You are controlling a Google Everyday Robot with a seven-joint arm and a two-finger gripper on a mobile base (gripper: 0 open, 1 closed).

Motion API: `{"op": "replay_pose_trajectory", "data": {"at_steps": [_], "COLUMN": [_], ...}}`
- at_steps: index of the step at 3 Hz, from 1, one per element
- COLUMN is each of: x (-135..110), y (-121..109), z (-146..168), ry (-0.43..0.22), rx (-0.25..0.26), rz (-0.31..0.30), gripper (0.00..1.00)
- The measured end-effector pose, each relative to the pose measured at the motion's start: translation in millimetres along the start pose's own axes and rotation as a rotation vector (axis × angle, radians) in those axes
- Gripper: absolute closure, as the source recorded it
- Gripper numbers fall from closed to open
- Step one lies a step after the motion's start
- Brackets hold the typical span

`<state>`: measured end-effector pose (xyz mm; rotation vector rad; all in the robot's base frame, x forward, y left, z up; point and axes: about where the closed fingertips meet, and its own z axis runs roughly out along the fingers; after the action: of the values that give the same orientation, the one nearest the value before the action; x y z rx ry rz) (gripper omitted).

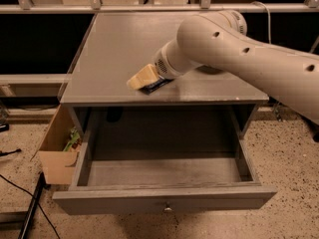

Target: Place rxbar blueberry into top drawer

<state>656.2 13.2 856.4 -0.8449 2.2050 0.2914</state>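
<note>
Pick-up step: gripper (142, 78) low at bench (114, 44) front, over rxbar blueberry (155, 86), grip state cannot be told; next likely lifting, carrying forward, lowering into open top drawer (124, 199).

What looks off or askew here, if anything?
Nothing stands out. The top drawer sits pulled out straight; the claw is over the rxbar blueberry near the table front edge. No spills or damage show.
</note>
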Motion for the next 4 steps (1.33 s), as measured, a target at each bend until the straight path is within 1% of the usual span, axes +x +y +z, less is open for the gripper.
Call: {"op": "replay_pose_trajectory", "data": {"at_steps": [1,2,3,4], "x": [2,8,11,18], "y": [-2,-7,-11,-15], "z": [8,20,28,37], "ry": [0.007,0.034,0.054,0.082], "rx": [0.023,0.039,0.041,0.031], "rz": [-0.018,-0.015,-0.007,0.014], "gripper": [0.0,0.0,0.0,0.0]}}
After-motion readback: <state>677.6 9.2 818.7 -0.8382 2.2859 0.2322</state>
